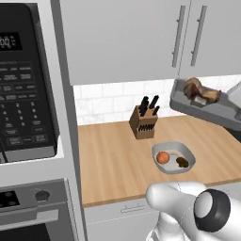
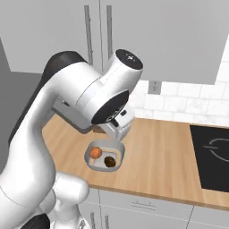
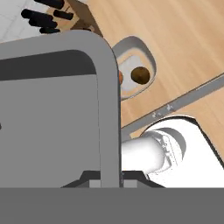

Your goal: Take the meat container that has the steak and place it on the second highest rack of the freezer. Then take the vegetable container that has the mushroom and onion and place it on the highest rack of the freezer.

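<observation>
Grey vegetable container (image 1: 173,158) sits on wooden counter (image 1: 113,160), in front of knife block (image 1: 143,121). Onion (image 1: 163,157) on left inside it, mushroom (image 1: 182,162) beside on right, near each other.

Second grey tray, the meat container (image 1: 202,106), is up in air at right, tilted, brownish steak (image 1: 200,92) lying on it. Its far end is cut off by frame edge.

Gripper (image 3: 111,178) clenched on meat container wall, seen close in hand view. Fingertips mostly hidden, hard to make out.

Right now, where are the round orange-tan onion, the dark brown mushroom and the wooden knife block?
Round orange-tan onion (image 1: 163,157), left base view, its middle.
Dark brown mushroom (image 1: 181,162), left base view, its top.
Wooden knife block (image 1: 142,123), left base view, front face.
</observation>
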Robot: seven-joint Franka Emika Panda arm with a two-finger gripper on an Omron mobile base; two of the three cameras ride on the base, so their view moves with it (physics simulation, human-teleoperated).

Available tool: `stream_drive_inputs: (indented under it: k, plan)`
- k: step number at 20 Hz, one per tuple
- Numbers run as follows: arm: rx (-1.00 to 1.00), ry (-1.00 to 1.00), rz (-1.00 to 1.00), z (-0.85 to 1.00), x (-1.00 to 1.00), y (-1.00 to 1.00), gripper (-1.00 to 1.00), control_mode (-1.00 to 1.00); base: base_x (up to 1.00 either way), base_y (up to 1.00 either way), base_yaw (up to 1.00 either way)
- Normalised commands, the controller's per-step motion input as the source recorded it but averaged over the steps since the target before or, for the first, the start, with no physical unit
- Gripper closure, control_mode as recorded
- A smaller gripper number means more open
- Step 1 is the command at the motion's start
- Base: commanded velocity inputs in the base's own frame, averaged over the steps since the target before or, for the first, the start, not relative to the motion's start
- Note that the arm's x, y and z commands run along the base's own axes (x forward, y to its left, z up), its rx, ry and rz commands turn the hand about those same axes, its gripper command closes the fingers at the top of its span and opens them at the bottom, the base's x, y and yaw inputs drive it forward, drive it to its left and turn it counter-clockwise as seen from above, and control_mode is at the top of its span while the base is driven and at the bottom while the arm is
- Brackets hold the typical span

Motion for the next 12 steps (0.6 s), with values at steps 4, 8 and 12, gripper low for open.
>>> stream_drive_inputs:
  k: [4, 8, 12]
  plan:
    - [0.0, -0.01, 0.49, 0.41, -0.24, 0.38, 1.0, -1.0, 0.0, 0.0, 0.0]
    - [0.02, 0.0, 0.43, 0.14, -0.23, 0.56, 1.0, -1.0, 0.0, 0.0, 0.0]
    - [0.05, -0.06, 0.29, 0.04, -0.38, 0.26, 1.0, -1.0, 0.0, 0.0, 0.0]
